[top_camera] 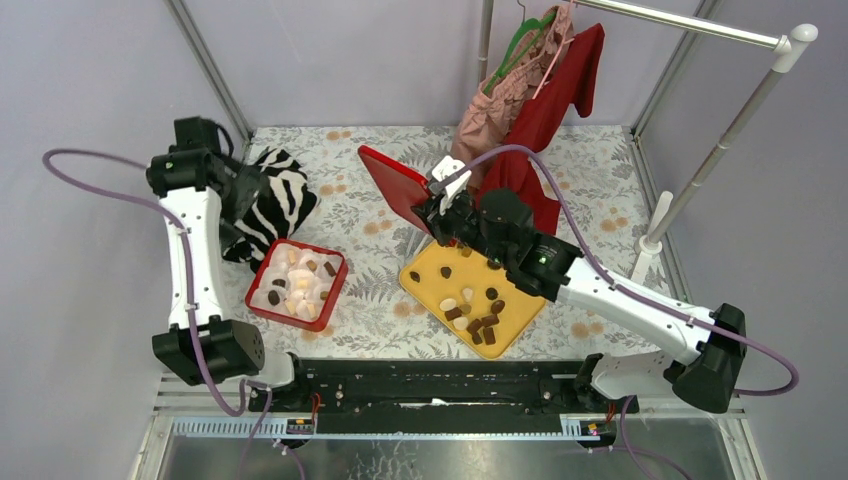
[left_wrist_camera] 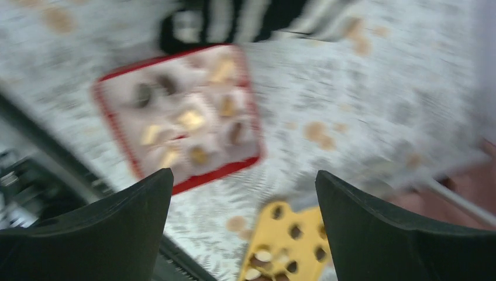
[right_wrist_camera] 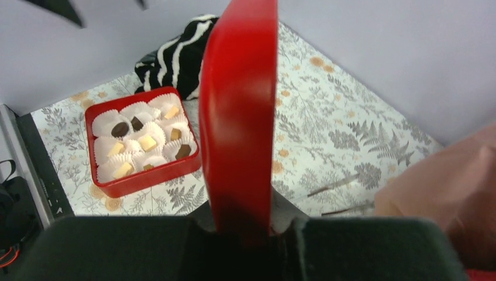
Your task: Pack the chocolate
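Chocolate sits in white paper cups inside the red box at left centre. More chocolate pieces lie on the yellow tray. My right gripper is shut on the edge of the red lid, which it holds upright and tilted behind the tray. In the right wrist view the lid rises from between the jaws of the right gripper, with the box beyond. My left gripper is open and holds nothing, above the striped cloth; that view is blurred.
A zebra-striped cloth lies behind the red box, under the left wrist. A red garment and a pink one hang from a rack at the back right. A black rail runs along the near edge.
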Tool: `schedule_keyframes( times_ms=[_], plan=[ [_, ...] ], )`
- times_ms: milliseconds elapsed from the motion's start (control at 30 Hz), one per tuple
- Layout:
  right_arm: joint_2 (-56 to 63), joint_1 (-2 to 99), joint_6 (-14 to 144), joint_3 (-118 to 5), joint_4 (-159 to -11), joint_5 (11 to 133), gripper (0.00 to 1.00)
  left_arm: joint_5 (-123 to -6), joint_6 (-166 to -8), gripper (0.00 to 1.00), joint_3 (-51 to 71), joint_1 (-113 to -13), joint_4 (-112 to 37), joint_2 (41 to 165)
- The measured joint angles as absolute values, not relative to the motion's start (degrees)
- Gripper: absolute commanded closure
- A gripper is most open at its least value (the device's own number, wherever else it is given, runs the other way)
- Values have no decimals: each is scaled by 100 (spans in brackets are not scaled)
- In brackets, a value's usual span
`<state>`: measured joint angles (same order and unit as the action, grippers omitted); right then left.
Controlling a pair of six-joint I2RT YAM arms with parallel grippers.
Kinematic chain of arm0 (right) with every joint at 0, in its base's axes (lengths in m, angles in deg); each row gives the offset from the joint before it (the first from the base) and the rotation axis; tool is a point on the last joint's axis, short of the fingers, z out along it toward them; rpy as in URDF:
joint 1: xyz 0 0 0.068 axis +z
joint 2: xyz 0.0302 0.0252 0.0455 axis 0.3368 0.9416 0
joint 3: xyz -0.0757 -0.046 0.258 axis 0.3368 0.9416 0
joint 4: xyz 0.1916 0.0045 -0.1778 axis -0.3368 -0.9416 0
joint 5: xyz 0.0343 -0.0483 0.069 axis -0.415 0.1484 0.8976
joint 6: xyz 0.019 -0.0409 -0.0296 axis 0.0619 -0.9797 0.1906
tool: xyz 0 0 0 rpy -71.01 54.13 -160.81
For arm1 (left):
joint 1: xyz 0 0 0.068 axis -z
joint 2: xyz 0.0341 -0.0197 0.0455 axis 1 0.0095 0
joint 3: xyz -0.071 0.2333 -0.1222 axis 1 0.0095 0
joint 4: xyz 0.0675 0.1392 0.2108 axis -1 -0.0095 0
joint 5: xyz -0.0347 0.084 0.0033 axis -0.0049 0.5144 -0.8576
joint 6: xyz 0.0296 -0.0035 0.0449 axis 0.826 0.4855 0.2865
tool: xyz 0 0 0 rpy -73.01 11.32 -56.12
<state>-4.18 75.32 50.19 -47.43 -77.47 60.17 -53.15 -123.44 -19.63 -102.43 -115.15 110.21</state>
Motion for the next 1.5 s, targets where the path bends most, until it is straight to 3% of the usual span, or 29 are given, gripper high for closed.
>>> schedule_keyframes(
  times_ms=[367, 667, 1200, 1500],
  plan=[
    [-482, 7497, 5318, -4354, -8278, 5931, 100, -4220, -12580, 2, 673, -11050, -12057, 10363],
    [-556, 7494, 5419, -4065, -8274, 5934, 100, -4987, -12532, 2, 2163, -11089, -11082, 9817],
    [-611, 7494, 5561, -3993, -8276, 6010, 100, -5406, -12624, 2, 3092, -11025, -10416, 9729],
    [-611, 7494, 5570, -3973, -8276, 6087, 100, -5424, -12904, 15, 3134, -10411, -10029, 9931]
  ],
)
